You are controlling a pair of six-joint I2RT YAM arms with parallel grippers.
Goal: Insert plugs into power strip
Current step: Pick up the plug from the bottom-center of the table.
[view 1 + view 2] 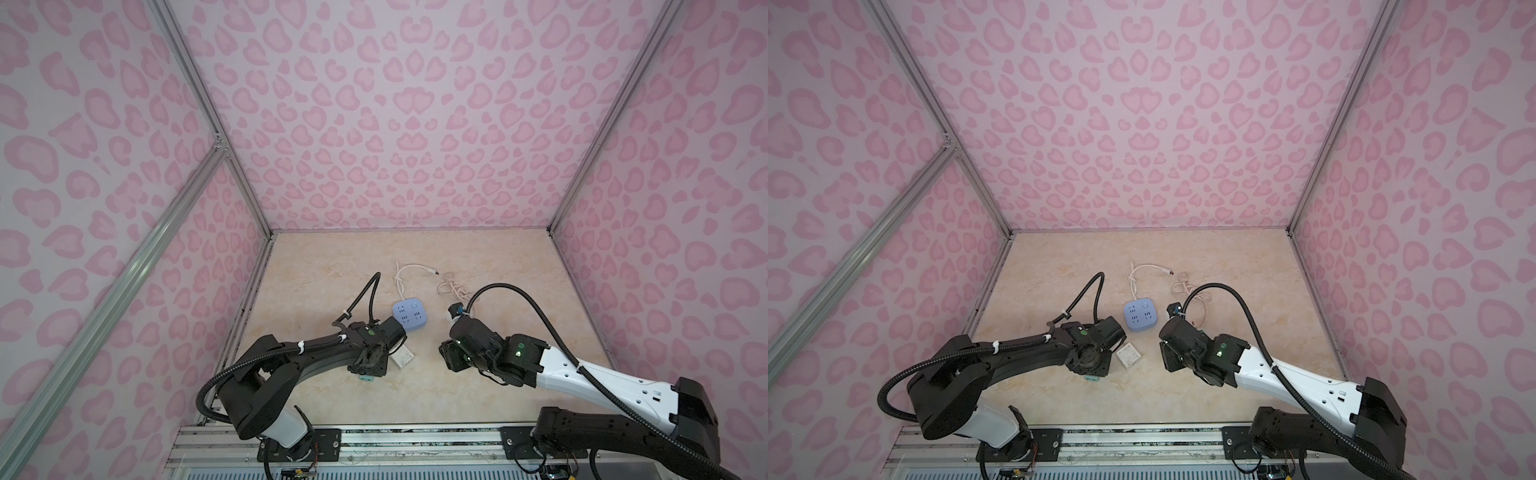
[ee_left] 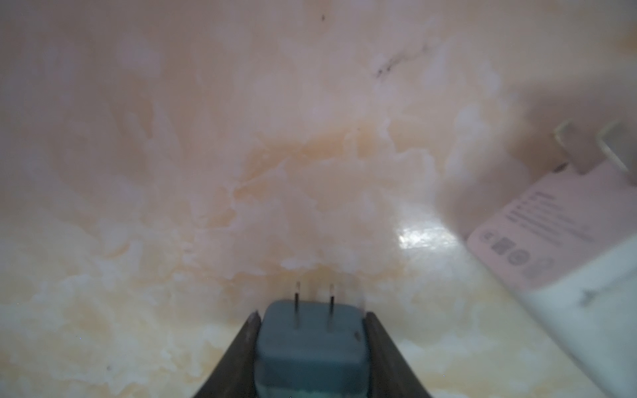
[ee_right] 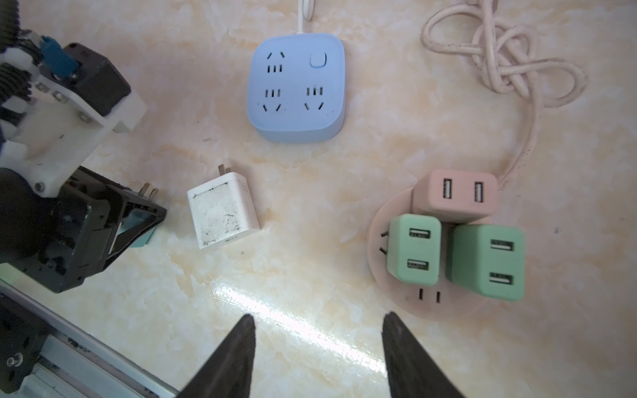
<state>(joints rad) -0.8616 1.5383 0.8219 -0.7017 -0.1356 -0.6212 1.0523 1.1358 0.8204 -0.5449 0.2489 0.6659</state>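
My left gripper (image 2: pixel 312 315) is shut on the teal plug (image 2: pixel 310 344), prongs pointing out, low over the table; in both top views it (image 1: pixel 365 378) (image 1: pixel 1090 377) peeks out under that wrist. The blue square power strip (image 1: pixel 407 316) (image 1: pixel 1139 314) (image 3: pixel 296 88) has empty sockets. The white plug (image 3: pixel 222 212) (image 1: pixel 402 358) (image 2: pixel 586 258) lies flat beside the left gripper. A pink plug (image 3: pixel 455 196) and two green plugs (image 3: pixel 413 249) (image 3: pixel 486 262) sit on a round pink socket disc (image 3: pixel 396 303); the smaller green one stands with USB ports showing. My right gripper (image 3: pixel 319 324) hangs open above bare table.
A knotted pink cable (image 3: pixel 503 65) (image 1: pixel 451 289) runs from the disc, and a white cable (image 1: pixel 409 272) leaves the blue strip toward the back. Pink patterned walls close in three sides. The metal rail (image 1: pixel 374 440) lines the front edge.
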